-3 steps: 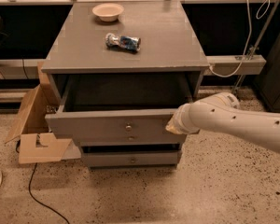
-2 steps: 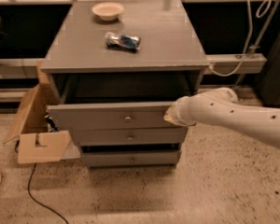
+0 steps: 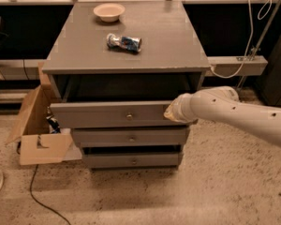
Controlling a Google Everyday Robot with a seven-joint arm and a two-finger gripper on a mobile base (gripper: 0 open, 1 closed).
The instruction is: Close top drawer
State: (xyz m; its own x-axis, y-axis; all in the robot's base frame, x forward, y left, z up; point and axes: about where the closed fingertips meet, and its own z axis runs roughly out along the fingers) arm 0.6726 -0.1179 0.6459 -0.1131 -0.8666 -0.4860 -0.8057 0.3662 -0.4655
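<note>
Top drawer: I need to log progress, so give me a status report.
Gripper against right end of top drawer front. Drawer partly open, front juts past lower fronts. Cardboard box left of cabinet, outside drawer's path.

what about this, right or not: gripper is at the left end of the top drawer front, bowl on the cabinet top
Wrong side: the camera view shows the gripper at the right end of the top drawer front. The bowl is on the cabinet top.

No text legible, crumpled packet (image 3: 124,42) print unreadable, gripper (image 3: 170,112) at top drawer (image 3: 107,114) right end, no readable marking.
</note>
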